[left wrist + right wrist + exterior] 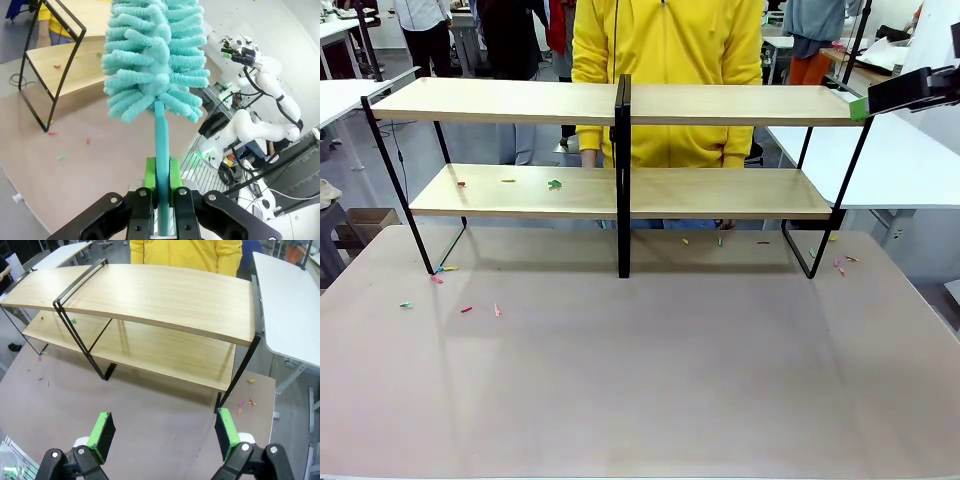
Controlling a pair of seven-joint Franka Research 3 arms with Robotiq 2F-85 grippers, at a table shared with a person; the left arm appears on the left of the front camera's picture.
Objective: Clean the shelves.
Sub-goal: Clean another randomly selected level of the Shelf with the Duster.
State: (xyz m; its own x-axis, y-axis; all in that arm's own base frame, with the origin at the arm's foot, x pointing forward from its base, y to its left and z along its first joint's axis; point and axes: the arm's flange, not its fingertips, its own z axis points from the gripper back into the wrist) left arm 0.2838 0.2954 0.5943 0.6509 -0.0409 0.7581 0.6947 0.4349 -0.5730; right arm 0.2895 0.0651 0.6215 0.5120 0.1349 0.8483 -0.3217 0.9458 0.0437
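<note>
The shelves (pixel 500 100) stand across the far half of the table, two light-wood boards on a black frame with a centre post (pixel 623 180). Small coloured scraps (pixel 554 184) lie on the left part of the lower board. My left gripper (pixel 162 187) is shut on the handle of a teal fluffy duster (pixel 155 55), held off the table's left side with the shelves (pixel 65 65) beyond. My right gripper (pixel 164 435) is open, its green pads (pixel 102 432) wide apart, high above the table in front of the shelves (pixel 165 295). It also shows at the top board's right end (pixel 861 107).
A person in a yellow top (pixel 665 60) stands right behind the shelves. More scraps lie on the table near the left leg (pixel 466 309) and the right leg (pixel 839 266). White tables (pixel 880 150) stand to the right and left.
</note>
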